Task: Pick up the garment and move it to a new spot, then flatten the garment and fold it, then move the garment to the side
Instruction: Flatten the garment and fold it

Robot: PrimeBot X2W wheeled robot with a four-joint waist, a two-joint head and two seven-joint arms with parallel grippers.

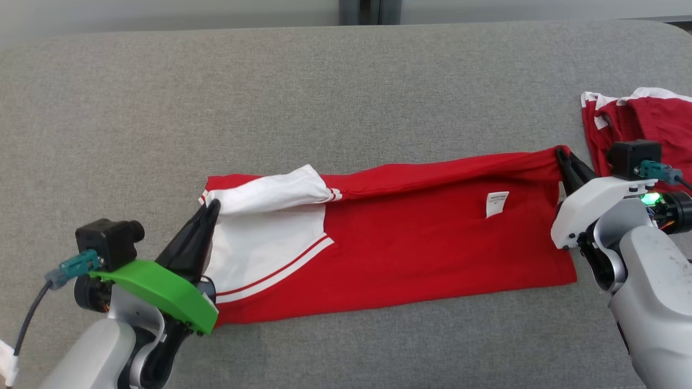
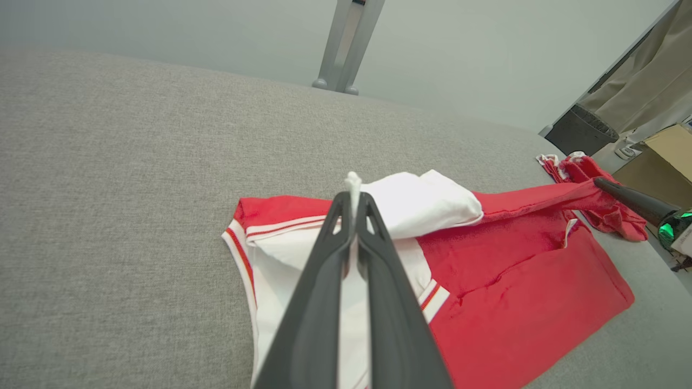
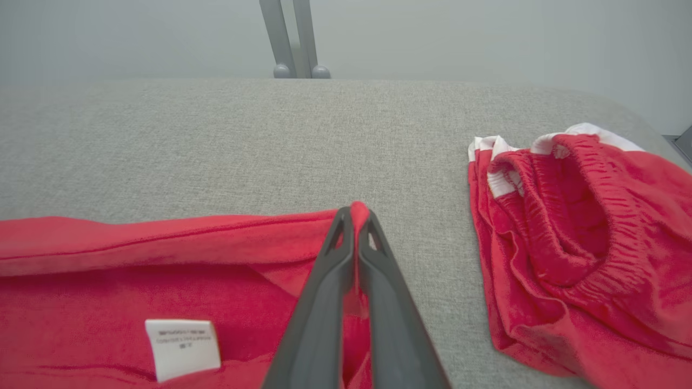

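You are looking down on a broad grey fabric-covered surface (image 1: 346, 81) with a pale wall behind it and a metal post (image 1: 370, 11) rising at the far edge.

At your lower left, the left gripper (image 1: 212, 208) has its two dark fingers pressed together on white cloth at the shirt's left end. In the left wrist view a tuft of that white cloth pokes out past the closed fingertips (image 2: 346, 208).

The task's garment, a red T-shirt (image 1: 421, 237) with white sleeves and red-and-white striped trim, lies across the middle of the surface, long side running left to right. A white sleeve (image 1: 270, 194) is folded over the top near the left gripper. The shirt's far edge is drawn in a straight line from one gripper to the other, while the near part lies flat on the grey fabric. A small white label (image 1: 497, 203) shows on the red cloth toward the right end.

At that end, the right gripper (image 1: 562, 154) is clamped on the shirt's far right corner. The right wrist view shows red cloth caught between the closed fingers (image 3: 338, 254).

Just beyond, at your far right, a pair of red shorts (image 1: 643, 119) with an elastic waistband and white trim lies crumpled, apart from the shirt.
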